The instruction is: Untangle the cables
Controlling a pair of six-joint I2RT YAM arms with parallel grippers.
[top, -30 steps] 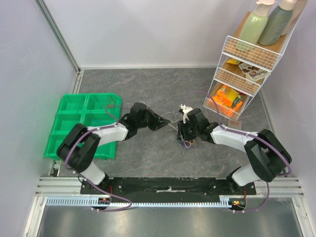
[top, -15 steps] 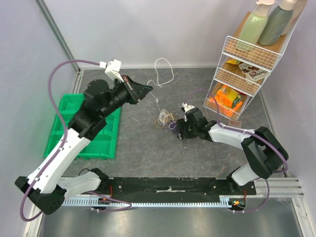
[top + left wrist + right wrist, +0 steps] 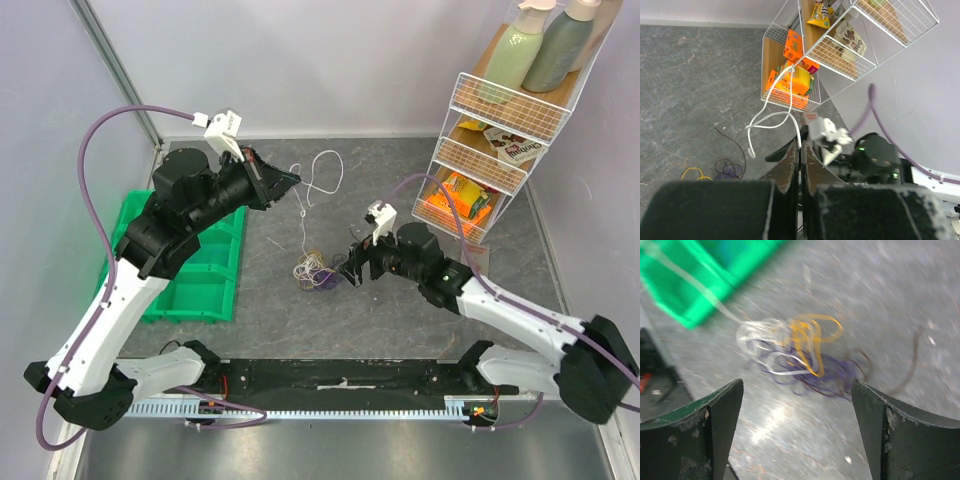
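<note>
The cables (image 3: pixel 316 271) lie as a small tangle of yellow, white and purple wires on the grey table, in front of the arms. My left gripper (image 3: pixel 292 180) is raised and shut on a white cable (image 3: pixel 322 166) that loops beyond it and hangs down to the tangle. In the left wrist view its jaws (image 3: pixel 801 143) pinch that white cable (image 3: pixel 774 116), and the tangle (image 3: pixel 724 169) lies far below. My right gripper (image 3: pixel 352 268) is open just right of the tangle. In the right wrist view it (image 3: pixel 797 383) hovers open and empty above the blurred tangle (image 3: pixel 796 354).
A green compartment tray (image 3: pixel 205 290) sits at the left, partly under the left arm, and also shows in the right wrist view (image 3: pixel 700 275). A white wire shelf rack (image 3: pixel 480 150) with packets and bottles stands at the back right, and also shows in the left wrist view (image 3: pixel 805 65).
My left arm rose from the table and drew the white cable up and back. The tangle slid left and nearer. My right gripper followed leftward and now stands open over it.
</note>
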